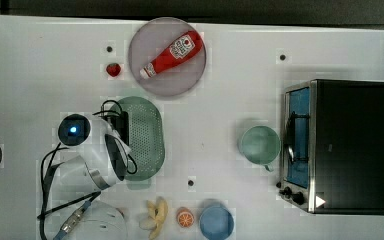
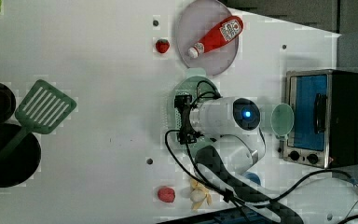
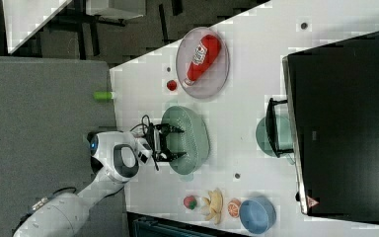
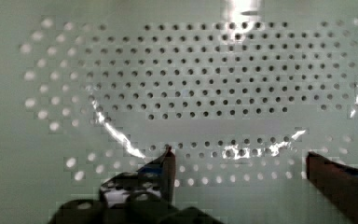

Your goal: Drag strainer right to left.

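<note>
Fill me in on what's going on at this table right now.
A single robot arm has its gripper open over the strainer, the fingers spread in the perforated basin with nothing held. The strainer sits on the white table, below the plate with the ketchup bottle in the top view. A green cup stands by the toaster oven. The drag is under way.

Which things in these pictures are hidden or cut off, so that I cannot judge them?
- Pale mint-green oval plastic strainer: in the top view the white robot arm covers its left side.
- Whether the open fingers touch the strainer's perforated basin: cannot be told in the right view.
- Round green cup: in the right view the black toaster oven's door handle partly hides it.
</note>
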Available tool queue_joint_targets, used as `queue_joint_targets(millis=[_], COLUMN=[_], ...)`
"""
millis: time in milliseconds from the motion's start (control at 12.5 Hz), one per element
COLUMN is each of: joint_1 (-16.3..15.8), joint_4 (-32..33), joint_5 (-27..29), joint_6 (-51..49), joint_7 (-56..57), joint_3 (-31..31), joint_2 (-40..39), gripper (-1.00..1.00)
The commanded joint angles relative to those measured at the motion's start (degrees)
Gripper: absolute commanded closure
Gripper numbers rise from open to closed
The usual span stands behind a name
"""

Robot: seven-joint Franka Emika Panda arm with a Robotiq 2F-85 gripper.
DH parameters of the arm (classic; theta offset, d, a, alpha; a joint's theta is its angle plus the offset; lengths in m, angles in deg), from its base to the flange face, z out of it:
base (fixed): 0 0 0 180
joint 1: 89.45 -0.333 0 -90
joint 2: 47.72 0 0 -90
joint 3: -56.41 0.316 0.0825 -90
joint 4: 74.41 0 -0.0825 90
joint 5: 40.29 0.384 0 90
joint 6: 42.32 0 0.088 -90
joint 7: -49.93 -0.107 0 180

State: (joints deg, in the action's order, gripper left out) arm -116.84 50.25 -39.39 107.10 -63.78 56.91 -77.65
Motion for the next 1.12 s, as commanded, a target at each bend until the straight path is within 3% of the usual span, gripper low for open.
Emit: queue_joint_targets(millis=[80, 320, 1120], joint_1=[-2.83, -4.54, -10.08], joint_4=[-2.81, -6.02, -13.82], joint_5=[1.66, 4.46, 6.02], joint_6=[-0.53, -1.44, -2.06], joint_7=[-3.01, -5.07, -11.86], joint_3=[1.55, 2.11, 2.74], joint_2=[-0.22, -1.86, -6.34], gripper=[-1.0, -1.0, -1.0])
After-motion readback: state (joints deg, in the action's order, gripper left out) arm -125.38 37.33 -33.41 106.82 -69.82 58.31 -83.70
